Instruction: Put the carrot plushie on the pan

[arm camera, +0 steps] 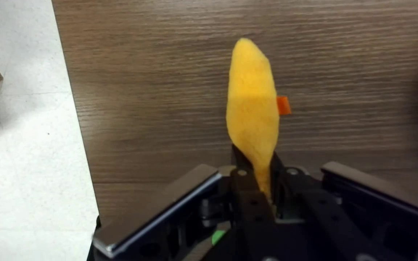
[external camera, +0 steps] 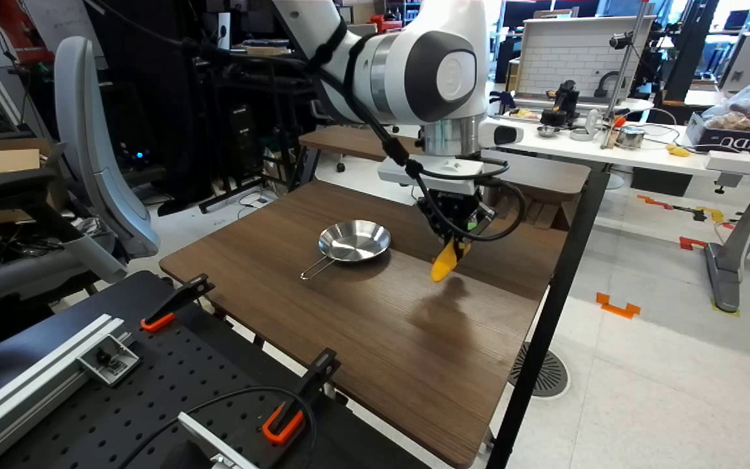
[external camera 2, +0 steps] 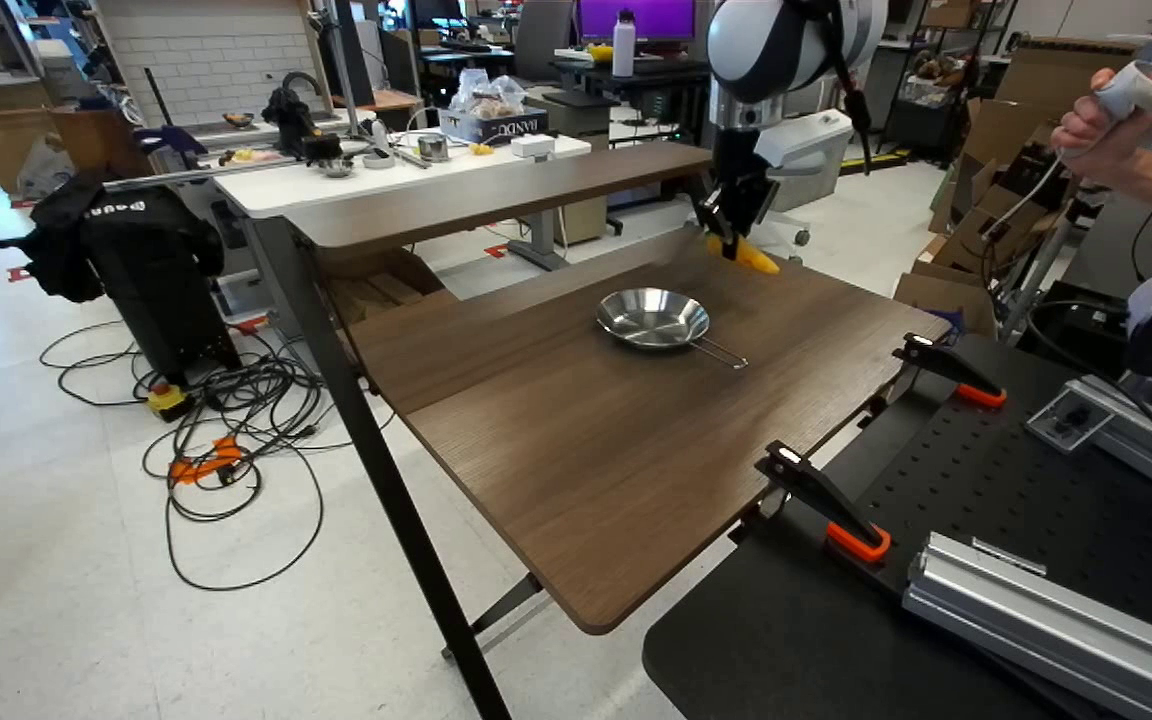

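The carrot plushie (external camera: 444,263) is yellow-orange and hangs from my gripper (external camera: 458,245), above the table. It also shows in an exterior view (external camera 2: 758,261), and in the wrist view (arm camera: 253,105) its body points away from the jaws. My gripper (arm camera: 255,161) is shut on its narrow end; most of the green tip is hidden, with a bit of green (arm camera: 217,237) behind the fingers. The gripper also shows in an exterior view (external camera 2: 729,246). The shiny silver pan (external camera: 355,242) lies flat on the table, apart from the plushie, and also shows in an exterior view (external camera 2: 652,320). The wrist view does not show the pan.
The brown table (external camera: 375,319) carries the pan, whose thin wire handle (external camera 2: 721,353) points towards the black perforated board (external camera 2: 1016,520). Black clamps with orange tips (external camera: 284,417) grip the board's edge. A small orange piece (arm camera: 283,105) shows beside the plushie. A raised shelf (external camera 2: 496,195) runs along one side.
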`<state>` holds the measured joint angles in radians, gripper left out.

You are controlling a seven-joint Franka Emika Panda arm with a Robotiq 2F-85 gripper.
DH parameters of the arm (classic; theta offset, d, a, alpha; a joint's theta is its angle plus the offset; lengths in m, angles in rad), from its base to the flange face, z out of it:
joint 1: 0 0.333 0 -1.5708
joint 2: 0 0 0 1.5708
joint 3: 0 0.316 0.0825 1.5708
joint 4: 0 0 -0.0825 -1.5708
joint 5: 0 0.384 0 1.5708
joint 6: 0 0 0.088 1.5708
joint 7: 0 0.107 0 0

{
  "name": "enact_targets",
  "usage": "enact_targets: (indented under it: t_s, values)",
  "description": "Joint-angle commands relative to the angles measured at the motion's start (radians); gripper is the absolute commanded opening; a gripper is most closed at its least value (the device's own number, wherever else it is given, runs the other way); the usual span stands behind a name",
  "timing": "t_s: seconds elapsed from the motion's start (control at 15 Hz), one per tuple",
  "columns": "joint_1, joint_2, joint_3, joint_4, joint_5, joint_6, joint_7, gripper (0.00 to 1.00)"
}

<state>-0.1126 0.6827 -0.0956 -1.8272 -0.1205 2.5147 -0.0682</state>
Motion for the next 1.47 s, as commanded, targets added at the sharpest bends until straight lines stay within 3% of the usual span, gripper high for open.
enact_targets:
  t_s: [0.0, 0.6, 1.4]
  values:
    - [0.033, -0.111, 0.006, -0.094, -0.011, 0.009, 0.002, 0.03]
    - [0.124, -0.247, 0.04, -0.202, -0.021, 0.014, 0.022, 0.03]
    - [0.192, -0.198, 0.078, -0.2, -0.03, 0.012, 0.047, 0.03]
